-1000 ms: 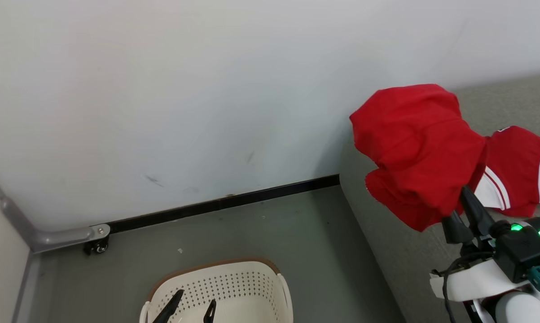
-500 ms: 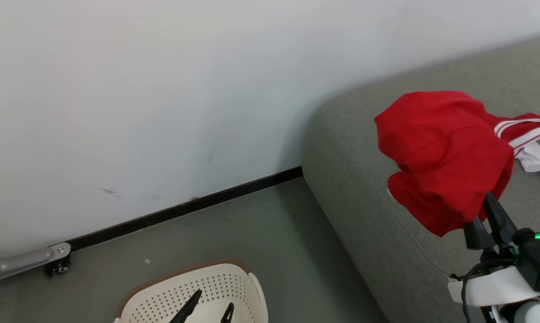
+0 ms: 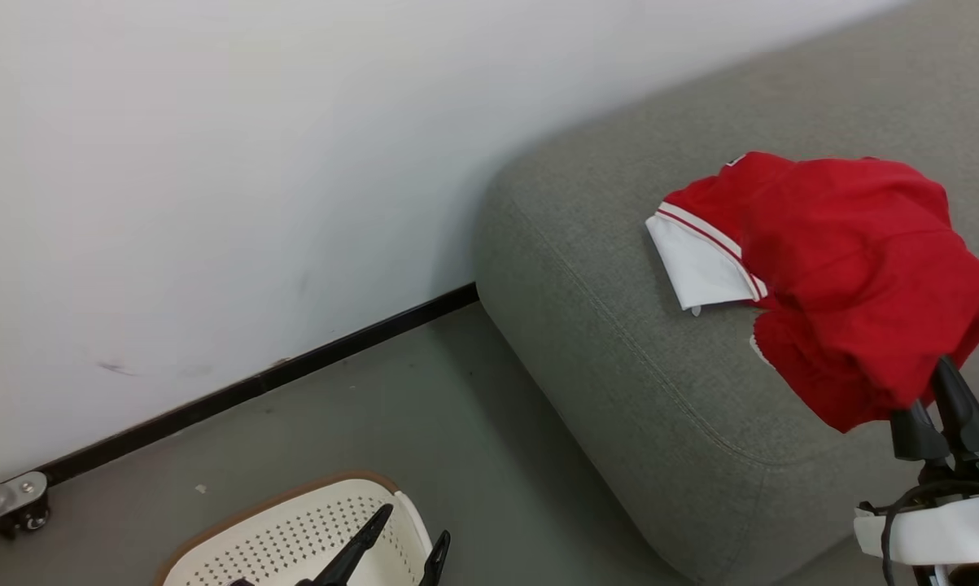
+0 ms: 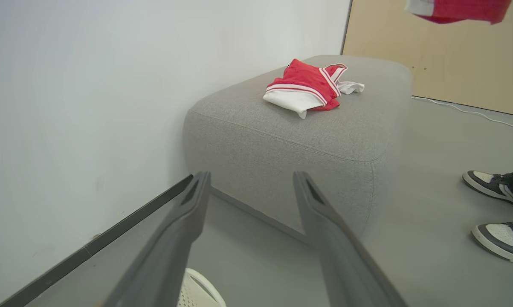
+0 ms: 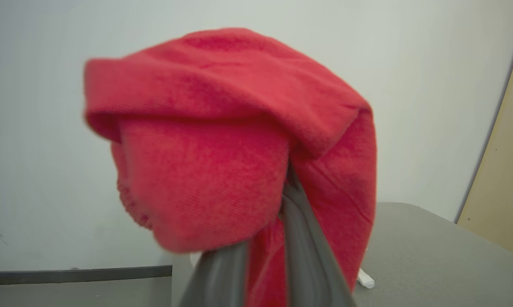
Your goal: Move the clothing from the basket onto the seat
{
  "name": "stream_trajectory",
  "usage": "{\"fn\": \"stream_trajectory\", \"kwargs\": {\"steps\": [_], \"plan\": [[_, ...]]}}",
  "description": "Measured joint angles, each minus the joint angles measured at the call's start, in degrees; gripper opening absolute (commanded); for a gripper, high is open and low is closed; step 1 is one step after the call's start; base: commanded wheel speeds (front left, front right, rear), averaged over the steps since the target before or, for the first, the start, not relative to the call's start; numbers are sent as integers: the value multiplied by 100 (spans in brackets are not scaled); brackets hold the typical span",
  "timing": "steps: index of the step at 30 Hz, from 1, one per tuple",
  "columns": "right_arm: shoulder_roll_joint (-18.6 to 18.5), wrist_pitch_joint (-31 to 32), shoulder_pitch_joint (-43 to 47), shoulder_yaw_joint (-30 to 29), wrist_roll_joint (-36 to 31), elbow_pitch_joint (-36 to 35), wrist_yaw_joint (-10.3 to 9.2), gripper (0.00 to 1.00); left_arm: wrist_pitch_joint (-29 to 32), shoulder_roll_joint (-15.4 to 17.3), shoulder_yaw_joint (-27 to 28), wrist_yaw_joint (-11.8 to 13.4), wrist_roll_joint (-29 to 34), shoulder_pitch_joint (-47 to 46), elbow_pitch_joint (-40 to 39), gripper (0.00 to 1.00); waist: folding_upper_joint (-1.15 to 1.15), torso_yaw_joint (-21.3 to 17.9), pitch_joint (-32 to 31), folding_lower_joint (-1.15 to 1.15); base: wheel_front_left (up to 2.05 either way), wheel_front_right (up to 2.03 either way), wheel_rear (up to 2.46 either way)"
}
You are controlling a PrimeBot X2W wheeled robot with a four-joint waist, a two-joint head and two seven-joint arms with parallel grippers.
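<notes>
Basket, stiff cream plastic with perforated walls and a brown rim, stands on the floor left of the seat. The left hand hangs above the basket, its dark fingers spread apart and holding nothing.

The seat is a big grey cushion of coarse woven cloth, with rounded corners and a stitched seam along its edge. On the seat's middle lies the top, a crumpled red garment with a white panel and thin striped trim.

Right of the top, the shorts are held up over the seat, clear of its surface in the left wrist view. The right hand is clamped on a bunched fold of them, and the red cloth flops over its fingertips like a hood.

Both garments look light, limp and slightly fuzzy: neither fragile nor slippery, and likely to land in a heap rather than flat. A pinch on any gathered fold should hold, though a thicker hem or waistband would probably be surer. A person's shoes stand on the floor to the right of the seat.
</notes>
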Motion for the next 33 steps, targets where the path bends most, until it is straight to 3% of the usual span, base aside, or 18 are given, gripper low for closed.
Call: {"fn": "stream_trajectory", "kwargs": {"steps": [20,33], "plan": [[29,0,210,-601,489,-201,0,0,0,5,-144,-94,109,-348,-37,100,0,-600,464,0,7,7,7],[34,0,195,-666,691,-204,0,0,0,91,15,-96,109,-442,-120,100,0,-793,654,0,23,23,23]]}}
